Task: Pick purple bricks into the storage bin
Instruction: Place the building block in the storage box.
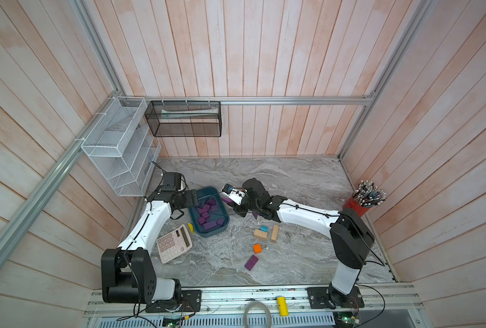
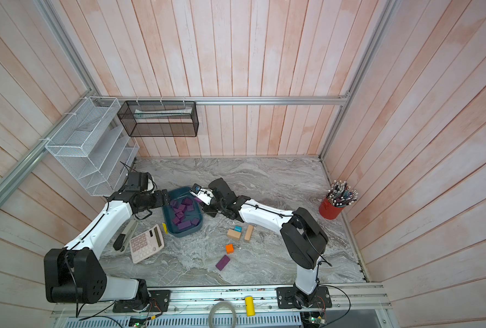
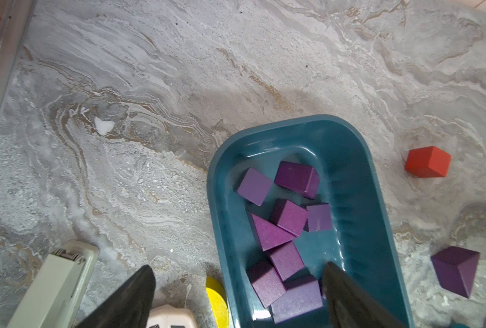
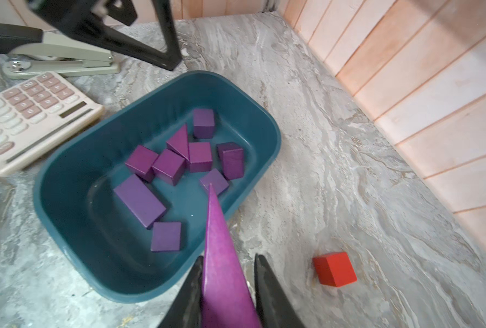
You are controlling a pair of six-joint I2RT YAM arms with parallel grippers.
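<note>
storage bin (image 1: 211, 233) sits on the marble surface (image 1: 293, 184) left of centre in both top views, with purple bricks (image 4: 139, 200) scattered across its floor. right end effector (image 4: 230, 257) grips a purple wedge (image 4: 217, 235) between narrowly parted fingers, the wedge's tip reaching over the bin's rim. left end effector (image 3: 237, 267) stands wide apart and holds nothing, one finger over the bricks, the other over the surface outside. a loose purple brick (image 1: 251, 262) lies lower centre of the frame, well apart from the bin, just below an orange cube (image 1: 257, 248).
</note>
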